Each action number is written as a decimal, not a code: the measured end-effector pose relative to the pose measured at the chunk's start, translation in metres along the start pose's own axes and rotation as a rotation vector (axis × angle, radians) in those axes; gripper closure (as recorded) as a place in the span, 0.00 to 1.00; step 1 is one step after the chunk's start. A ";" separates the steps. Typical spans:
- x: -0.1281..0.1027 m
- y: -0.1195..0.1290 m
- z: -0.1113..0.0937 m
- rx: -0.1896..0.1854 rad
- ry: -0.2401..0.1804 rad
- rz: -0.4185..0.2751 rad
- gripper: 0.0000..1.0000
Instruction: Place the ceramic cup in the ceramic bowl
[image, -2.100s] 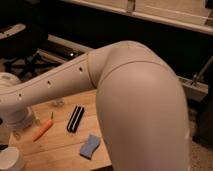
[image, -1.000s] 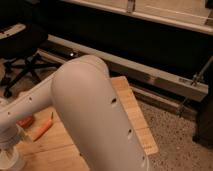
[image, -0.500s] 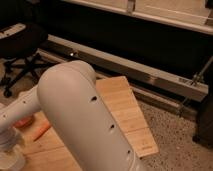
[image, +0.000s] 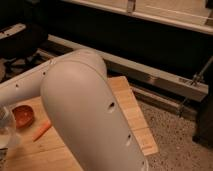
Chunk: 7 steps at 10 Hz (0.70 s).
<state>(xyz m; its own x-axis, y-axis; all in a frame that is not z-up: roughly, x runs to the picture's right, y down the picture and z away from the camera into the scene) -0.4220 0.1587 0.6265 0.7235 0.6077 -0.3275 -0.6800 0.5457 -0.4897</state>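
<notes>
The robot's thick white arm (image: 85, 115) fills the middle of the view. Its big rounded elbow stands over the wooden desk (image: 131, 112), and the slimmer forearm runs away to the left. The gripper (image: 5, 120) is at the very left border of the view, over the left part of the desk, and is largely cut off. Only a pale, glassy mass shows there. I cannot tell whether the jaws are spread or pressed together.

The whitish lower part of that mass looks like the ceramic cup (image: 7, 141), though the two cannot be cleanly separated. It is just beside the ceramic bowl (image: 23, 116) on the bowl's left, and not inside it.

The bowl is red-orange with a darker inside. It sits upright on the left part of the desk, just below the forearm. A slim orange stick (image: 42, 131) lies slantwise on the wood near the bowl, apart from it on the near right side.

The right edge of the desk runs diagonally above a speckled floor (image: 182, 137). Beyond the far right corner, a long metal rail (image: 150, 75) crosses the view.
</notes>
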 end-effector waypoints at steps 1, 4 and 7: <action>-0.009 -0.012 -0.012 0.014 -0.011 0.040 1.00; -0.045 -0.054 -0.023 0.051 -0.023 0.174 1.00; -0.091 -0.078 -0.025 0.062 -0.025 0.225 1.00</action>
<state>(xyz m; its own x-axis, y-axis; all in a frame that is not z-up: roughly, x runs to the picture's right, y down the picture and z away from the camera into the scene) -0.4318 0.0460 0.6746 0.5503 0.7319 -0.4018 -0.8303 0.4291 -0.3555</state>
